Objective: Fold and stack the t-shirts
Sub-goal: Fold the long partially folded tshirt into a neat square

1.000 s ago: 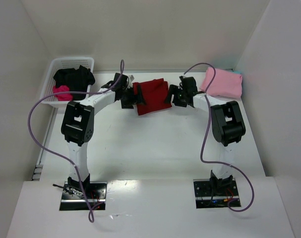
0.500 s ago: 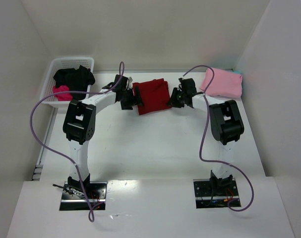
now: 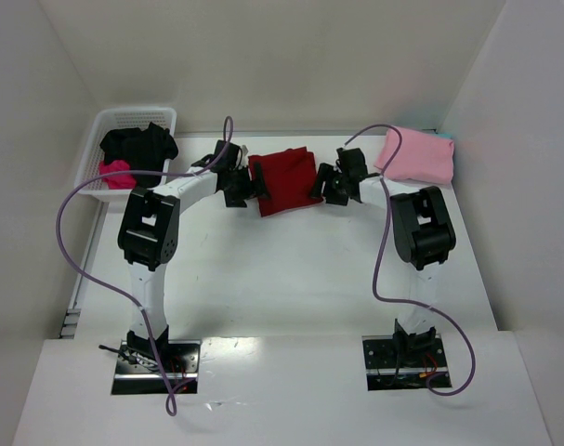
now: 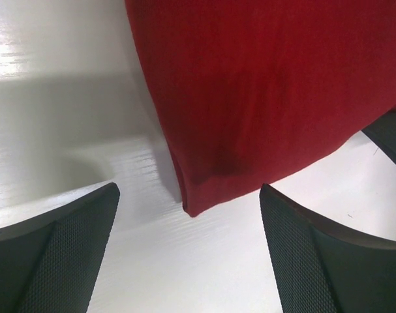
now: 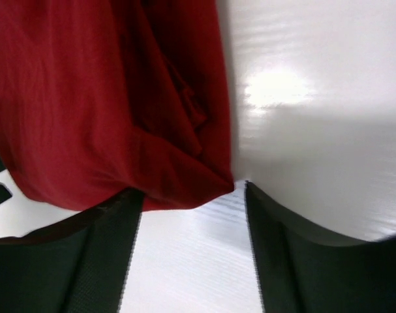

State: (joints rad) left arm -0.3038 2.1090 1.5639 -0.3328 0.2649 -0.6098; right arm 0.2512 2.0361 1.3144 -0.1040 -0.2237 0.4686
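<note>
A dark red t-shirt lies folded at the middle back of the table. My left gripper is at its left edge and my right gripper at its right edge. In the left wrist view the jaws of the left gripper stand wide open, with a shirt corner just ahead of them, untouched. The right gripper is open too, the red hem lying at its fingertips and bare table between the fingers. A light pink t-shirt sits folded at the back right.
A white basket at the back left holds a black t-shirt and a magenta one. White walls close in the table on three sides. Purple cables loop from both arms.
Both grippers stay beside the red shirt. The right one has shifted slightly along its right edge, and the left one has drawn back a little to the left. The shirt has barely moved.
</note>
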